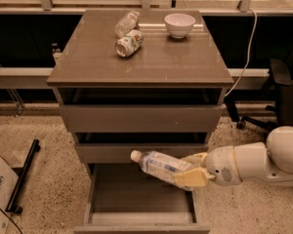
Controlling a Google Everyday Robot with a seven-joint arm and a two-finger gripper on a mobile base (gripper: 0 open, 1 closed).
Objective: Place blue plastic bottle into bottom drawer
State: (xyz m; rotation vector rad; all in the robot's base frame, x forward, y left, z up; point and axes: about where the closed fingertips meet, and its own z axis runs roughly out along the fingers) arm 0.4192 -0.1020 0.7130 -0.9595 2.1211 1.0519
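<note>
The blue plastic bottle (158,165), clear with a white cap and a pale label, lies tilted in my gripper (191,170), cap pointing up and left. The gripper's tan fingers (194,178) are shut on the bottle's base end. My white arm (254,163) reaches in from the right. The bottle hangs over the pulled-out bottom drawer (141,199), above its right half, in front of the middle drawer's front. The drawer's inside shows nothing in it.
On the cabinet top (141,57) lie a clear bottle (126,22), a green-and-white drink can (129,43) and a white bowl (179,24). A black office chair (283,96) stands at the right. A cardboard box (0,189) and a black bar (22,177) are on the floor at the left.
</note>
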